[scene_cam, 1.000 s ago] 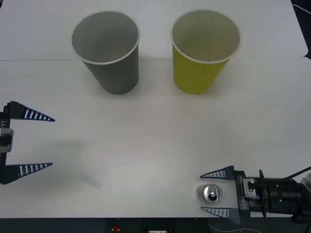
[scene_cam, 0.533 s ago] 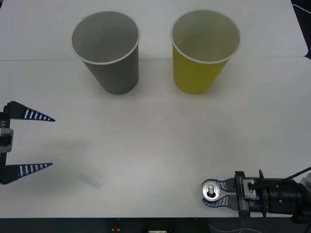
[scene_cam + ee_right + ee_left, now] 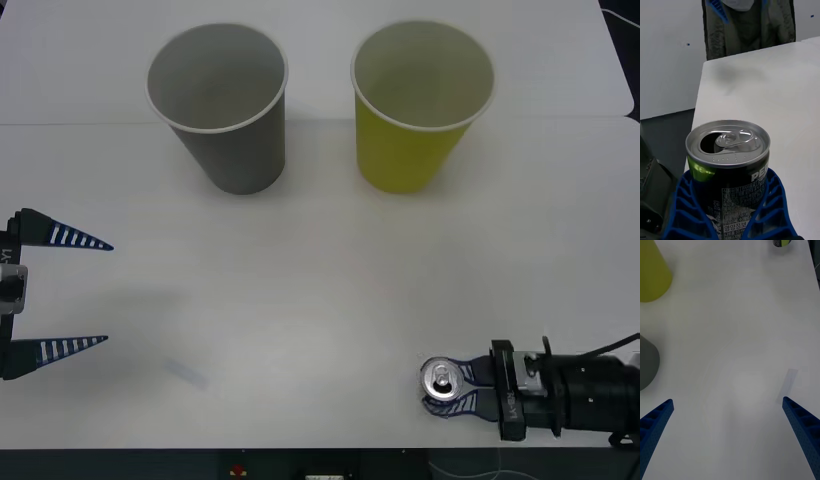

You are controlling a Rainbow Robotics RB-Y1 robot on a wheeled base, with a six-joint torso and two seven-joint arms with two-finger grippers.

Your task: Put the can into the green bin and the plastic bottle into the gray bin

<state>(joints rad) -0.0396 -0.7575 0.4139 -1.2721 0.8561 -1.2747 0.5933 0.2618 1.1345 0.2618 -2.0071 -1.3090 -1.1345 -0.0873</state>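
Observation:
The can (image 3: pixel 438 378), silver-topped with a dark body, stands upright near the table's front edge at the right, and my right gripper (image 3: pixel 433 388) is shut on it. Up close, the can (image 3: pixel 728 150) shows its pull tab, with blue fingers (image 3: pixel 685 202) pressed against both sides. The gray bin (image 3: pixel 220 100) stands at the back left of centre and the green bin (image 3: pixel 420 100) at the back right, both upright. My left gripper (image 3: pixel 108 293) hangs open at the table's left side with nothing between its fingers. The plastic bottle is out of view.
A small pale translucent strip (image 3: pixel 188 372) lies flat on the white table (image 3: pixel 320 290) in front of the left gripper; it is also the strip (image 3: pixel 787 384) in the left wrist view. Open tabletop lies between the grippers and the bins.
The right gripper's fingers have shut around the can, which was standing between them when they were open. The can has shifted slightly. The left arm has not moved.

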